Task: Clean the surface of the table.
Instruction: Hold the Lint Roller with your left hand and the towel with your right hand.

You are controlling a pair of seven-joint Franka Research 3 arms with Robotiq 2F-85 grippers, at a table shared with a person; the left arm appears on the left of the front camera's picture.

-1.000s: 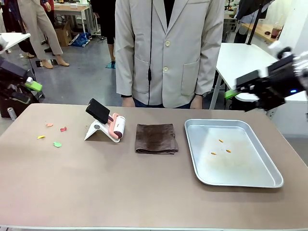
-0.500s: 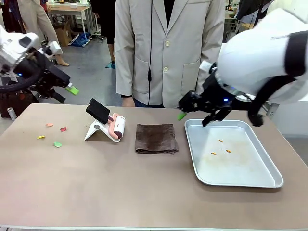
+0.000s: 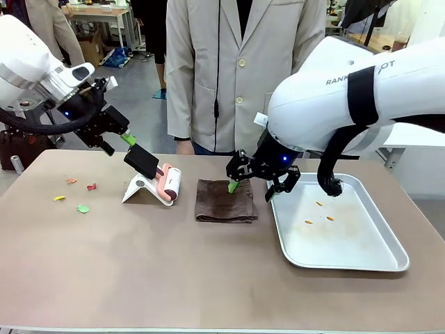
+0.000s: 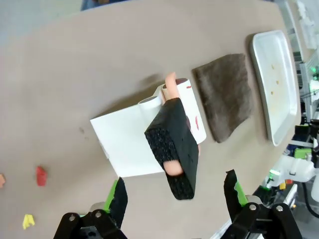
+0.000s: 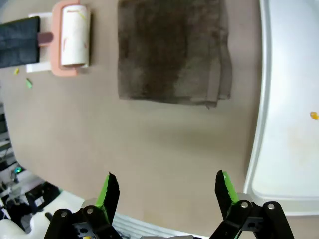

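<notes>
Up front, wide table point(image 3: 174, 271), matte taupe

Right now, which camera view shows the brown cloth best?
The right wrist view: the brown cloth is close, from above, nothing in front, reaching the picture's top edge. In the front view a finger of the right gripper covers part of its far edge. The left wrist view shows it whole but small and skewed.

Near half of the table point(image 3: 174, 278) lies bare; lint roller point(image 3: 169, 184), cloth point(image 3: 224, 202) and tray point(image 3: 348, 245) line the far half.
</notes>
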